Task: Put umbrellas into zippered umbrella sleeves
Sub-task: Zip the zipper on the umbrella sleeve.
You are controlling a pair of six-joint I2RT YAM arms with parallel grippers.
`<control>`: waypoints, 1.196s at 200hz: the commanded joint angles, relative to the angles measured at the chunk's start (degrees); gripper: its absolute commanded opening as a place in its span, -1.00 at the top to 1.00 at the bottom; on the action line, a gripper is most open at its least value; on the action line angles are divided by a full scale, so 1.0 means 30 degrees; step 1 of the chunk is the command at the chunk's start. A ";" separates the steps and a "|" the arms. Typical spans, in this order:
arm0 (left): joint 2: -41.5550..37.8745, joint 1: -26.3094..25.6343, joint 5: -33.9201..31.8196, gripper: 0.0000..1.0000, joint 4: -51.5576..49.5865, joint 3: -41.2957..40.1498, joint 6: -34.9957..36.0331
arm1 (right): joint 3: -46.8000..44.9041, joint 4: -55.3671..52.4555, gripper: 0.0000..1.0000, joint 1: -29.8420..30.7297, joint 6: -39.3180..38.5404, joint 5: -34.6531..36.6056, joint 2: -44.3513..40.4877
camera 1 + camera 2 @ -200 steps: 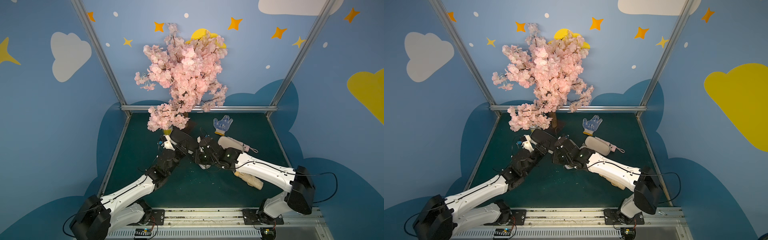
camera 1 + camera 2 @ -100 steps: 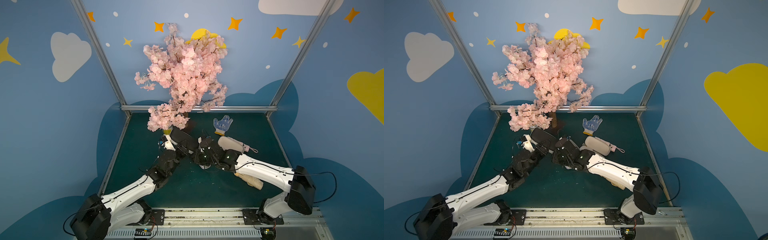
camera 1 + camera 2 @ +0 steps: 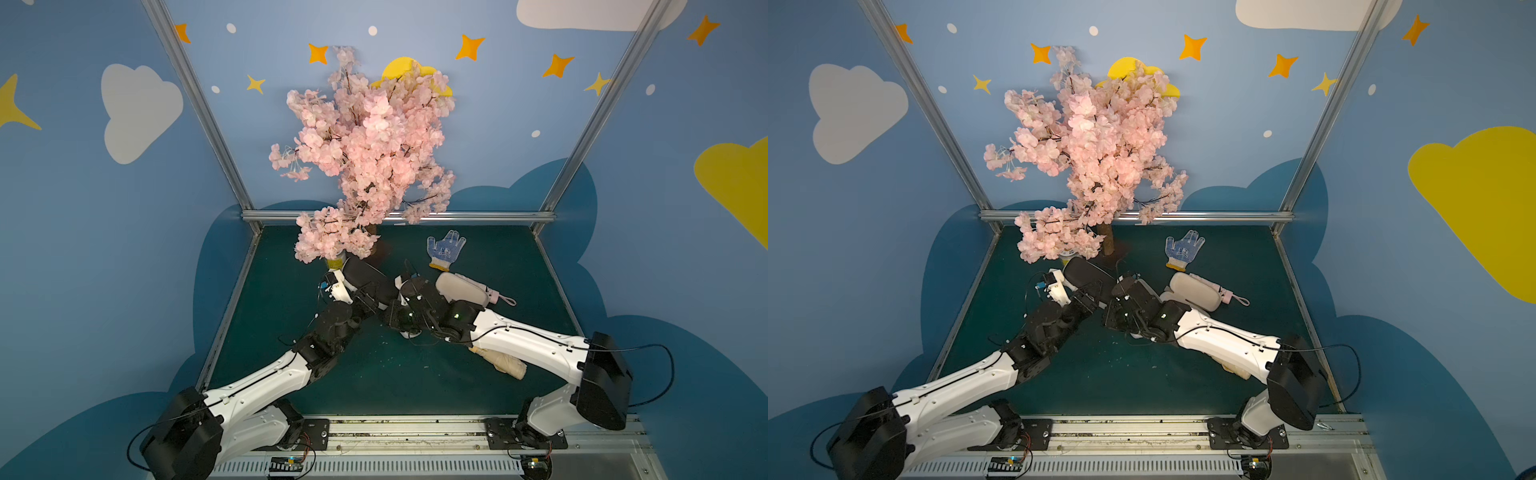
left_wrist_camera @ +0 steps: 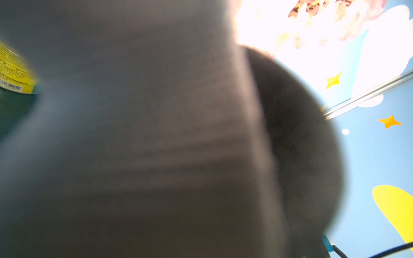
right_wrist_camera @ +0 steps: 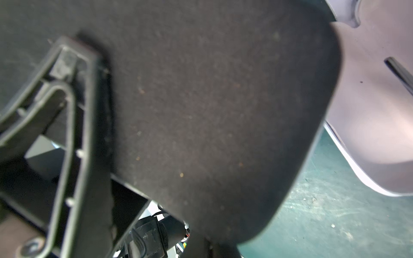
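Blue walls [image 3: 104,257] painted with clouds and stars close in a dark green surface [image 3: 374,386]. A pink blossom tree [image 3: 365,153] stands at the middle of the far edge.

From the near left corner the left arm [image 3: 266,374] reaches toward the tree, and from the near right corner the right arm [image 3: 532,345] reaches in to meet it. Both grippers come together at the black sleeve [image 3: 363,272], which sits just in front of the tree, toward the far edge.

The left gripper [image 3: 368,297] has its jaws clamped on the near end of that sleeve, whose dark side fills the blurred left wrist view. The right gripper [image 3: 395,297] is pressed up against the same sleeve with its jaws closed; I cannot tell whether they pinch anything.

In the right wrist view, a lavender sleeve [image 5: 368,111] lies on the surface just beside the black one.

The off-white sleeve [image 3: 459,286] lies right of the middle, behind the right wrist. A pink umbrella [image 3: 493,296] lies along its far side, the wrist loop trailing on the surface.

The beige umbrella [image 3: 505,365] lies toward the near right, partly under the right arm and well apart from every sleeve.

A dotted glove [image 3: 446,249] lies flat near the far edge, right of the tree.

A yellow can [image 3: 336,262] stands under the low blossoms, just beside the black sleeve.
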 commanded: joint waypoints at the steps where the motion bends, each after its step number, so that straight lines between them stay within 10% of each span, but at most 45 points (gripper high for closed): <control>1: -0.0950 0.0127 0.0331 0.95 0.0510 0.0117 0.0562 | -0.0911 -0.0139 1.00 -0.0715 0.0048 0.0784 -0.0894; 165: -0.1863 0.7039 1.1240 0.94 -0.3914 0.0887 -0.4239 | -0.1741 -0.4054 1.00 -0.2852 -0.5162 0.0387 -0.0939; 239: 0.1413 1.0294 2.2677 0.95 -0.4268 0.3342 -0.4014 | -0.1057 -0.5127 1.00 -0.3306 -1.0552 0.0869 -0.0819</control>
